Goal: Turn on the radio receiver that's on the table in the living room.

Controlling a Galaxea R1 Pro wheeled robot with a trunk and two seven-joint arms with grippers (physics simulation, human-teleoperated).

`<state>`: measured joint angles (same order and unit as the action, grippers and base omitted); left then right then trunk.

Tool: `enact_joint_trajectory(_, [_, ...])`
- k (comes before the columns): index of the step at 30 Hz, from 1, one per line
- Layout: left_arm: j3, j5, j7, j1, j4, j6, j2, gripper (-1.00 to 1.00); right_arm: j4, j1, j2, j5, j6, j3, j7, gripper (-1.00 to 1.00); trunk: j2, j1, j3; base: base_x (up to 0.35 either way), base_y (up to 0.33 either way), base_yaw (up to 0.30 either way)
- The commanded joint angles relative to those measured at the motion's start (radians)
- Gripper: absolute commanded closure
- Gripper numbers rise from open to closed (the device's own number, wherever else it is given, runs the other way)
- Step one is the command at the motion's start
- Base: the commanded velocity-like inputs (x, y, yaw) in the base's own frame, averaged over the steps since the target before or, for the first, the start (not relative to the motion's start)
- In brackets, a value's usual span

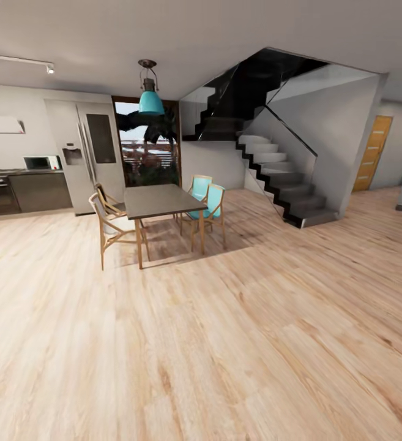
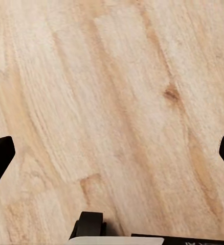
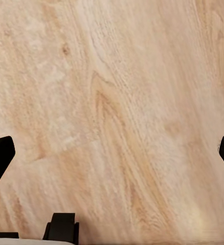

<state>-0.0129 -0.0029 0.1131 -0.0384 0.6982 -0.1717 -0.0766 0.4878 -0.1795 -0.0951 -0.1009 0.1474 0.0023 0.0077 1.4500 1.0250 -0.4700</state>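
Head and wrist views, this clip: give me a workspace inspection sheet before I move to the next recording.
Surface: light wood floor, bare in front of the robot.
Job's things: nothing seen; the dark dining table is not the target.
Clutter: nothing seen.
Grippers: left gripper and right gripper face the floor, jaws wide apart, nothing between them.
Cables: nothing seen.
Surroundings: four chairs at the table, teal lamp, fridge, stairs, orange door.

We see a wide light wood floor (image 1: 225,343) running across the room. On it stands a dark dining table (image 1: 158,200), with two wooden chairs (image 1: 112,226) on one side and two turquoise chairs (image 1: 208,205) on the other. Past them, a staircase (image 1: 286,184) rises from the boards.
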Motion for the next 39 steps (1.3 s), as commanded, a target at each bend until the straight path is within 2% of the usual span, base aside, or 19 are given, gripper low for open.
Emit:
enact_joint_trajectory(1, [0.000,0.000,0.000,0.000,-0.001,0.000,0.000,-1.00,0.000,0.000,0.000,0.000,0.000,-0.001,0.000,-1.00,0.000,0.000,0.000,0.000,0.000,-0.284])
enact_joint_trajectory(9, [0.005,0.000,-0.001,0.000,-0.032,0.003,0.001,-1.00,-0.012,0.000,-0.001,0.008,-0.012,-0.006,0.000,-1.00,0.000,0.000,0.000,0.000,0.000,-0.288])
enact_joint_trajectory(12, [0.004,-0.001,-0.001,0.000,-0.035,0.003,0.001,-1.00,-0.049,0.000,-0.001,0.010,-0.088,-0.006,-0.001,-1.00,0.000,0.000,0.000,0.000,0.000,-0.292])
enact_joint_trajectory(16, [0.005,-0.002,0.000,0.000,-0.035,0.003,0.000,-1.00,-0.072,0.000,-0.002,0.010,-0.123,-0.005,-0.001,-1.00,0.000,0.000,0.000,0.000,0.000,-0.293])
enact_joint_trajectory(39, [0.005,-0.001,0.000,0.000,-0.036,0.003,-0.002,-1.00,-0.131,0.002,0.010,0.007,-0.132,0.002,-0.002,-1.00,0.000,0.000,0.000,0.000,0.000,-0.295])
